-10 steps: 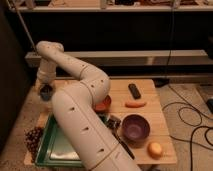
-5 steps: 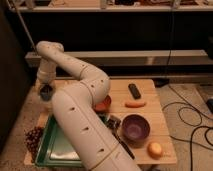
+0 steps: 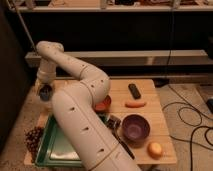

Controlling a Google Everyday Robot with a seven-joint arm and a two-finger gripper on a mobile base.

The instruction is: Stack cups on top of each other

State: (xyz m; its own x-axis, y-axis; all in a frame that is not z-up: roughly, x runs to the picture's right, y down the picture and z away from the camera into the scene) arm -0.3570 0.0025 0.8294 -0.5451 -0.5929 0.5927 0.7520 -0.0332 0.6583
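Mostly I saw the white arm [image 3: 80, 107] sweeping across the wooden counter [image 3: 147, 92], over the green tray [image 3: 52, 145]. Right of it sat the purple bowl [image 3: 135, 128]. At the counter's far-left edge the tool [image 3: 45, 93] hung over a dark cup [image 3: 46, 91].

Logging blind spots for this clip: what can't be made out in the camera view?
- Gripper at the wooden table's far left edge: too dark to read; a dark grey cup may be there, unconfirmed.
- White round cup: not seen, possibly behind the white arm.
- Orange-red bowl: mostly hidden by the arm.
- Green tray: right part covered by the arm.
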